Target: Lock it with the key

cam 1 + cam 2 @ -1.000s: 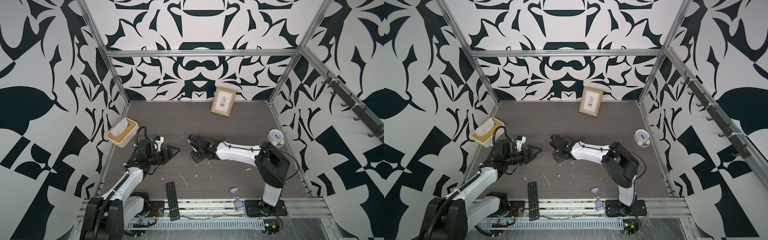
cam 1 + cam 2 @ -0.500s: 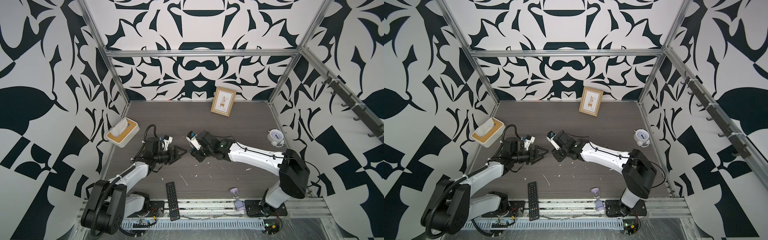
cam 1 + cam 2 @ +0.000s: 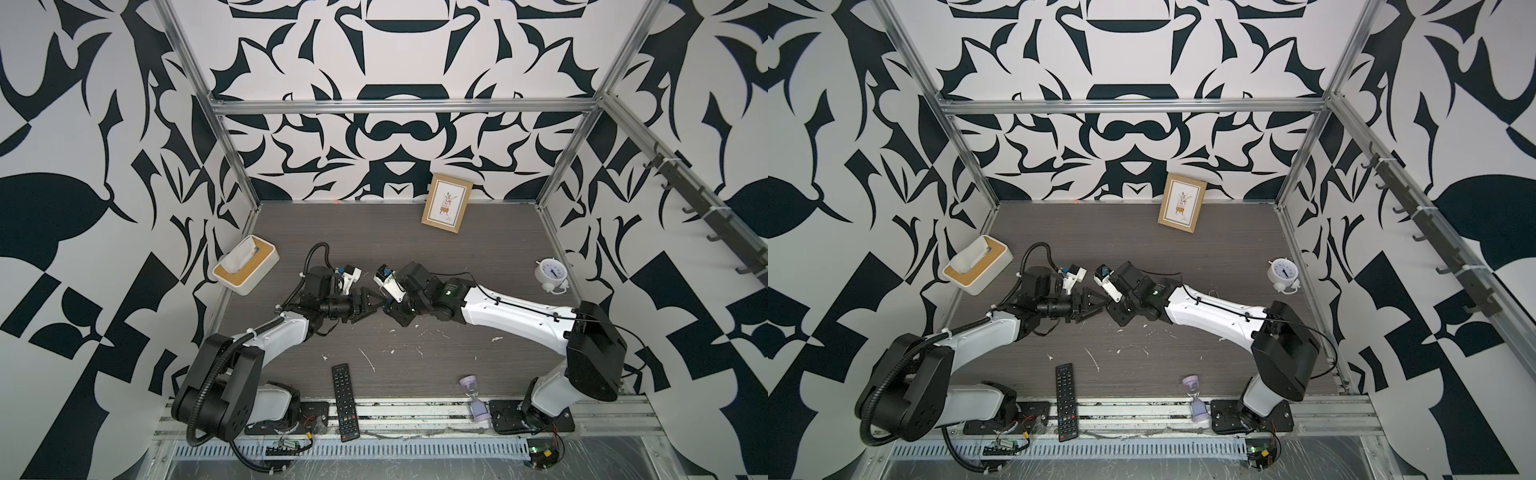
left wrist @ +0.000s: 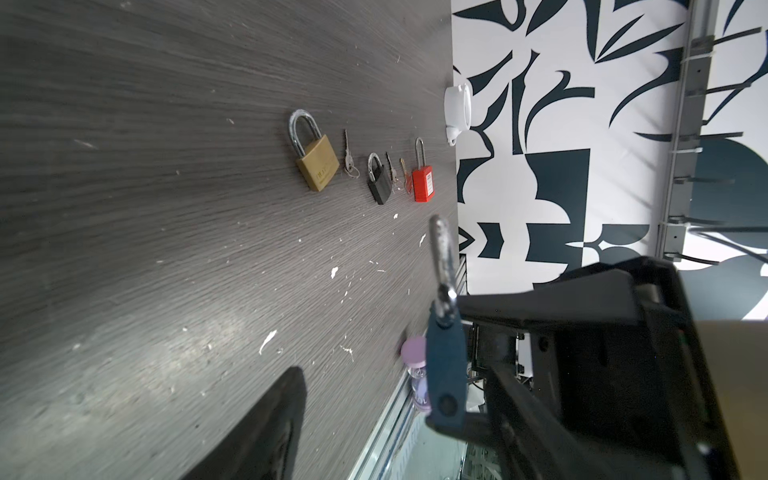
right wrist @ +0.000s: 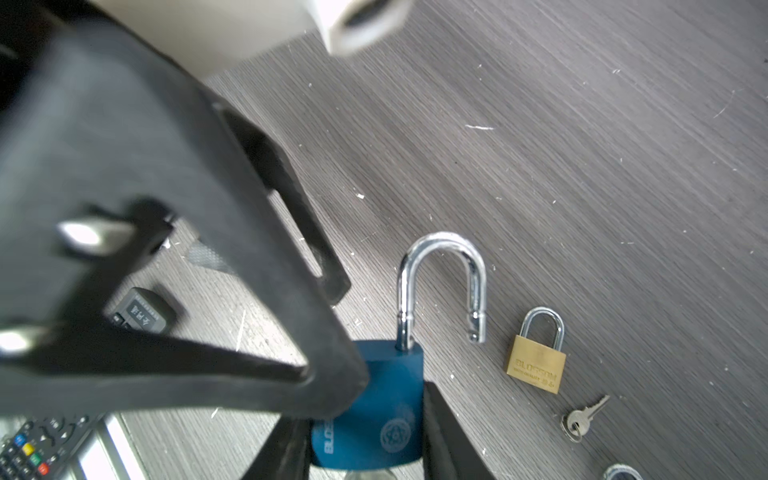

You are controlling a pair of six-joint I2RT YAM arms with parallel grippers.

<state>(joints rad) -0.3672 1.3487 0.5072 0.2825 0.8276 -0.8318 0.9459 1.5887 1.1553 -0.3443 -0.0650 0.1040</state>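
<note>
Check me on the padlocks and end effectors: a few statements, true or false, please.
1. The right end effector grips the blue padlock. True.
2. The blue padlock's shackle is closed. False: it stands open, one leg out of the body.
3. The brass padlock is lifted off the table. False: it lies flat on it.
4. A key lies beside the brass padlock. True.
5. The left end effector is clamped shut. False: its jaws stand apart.
</note>
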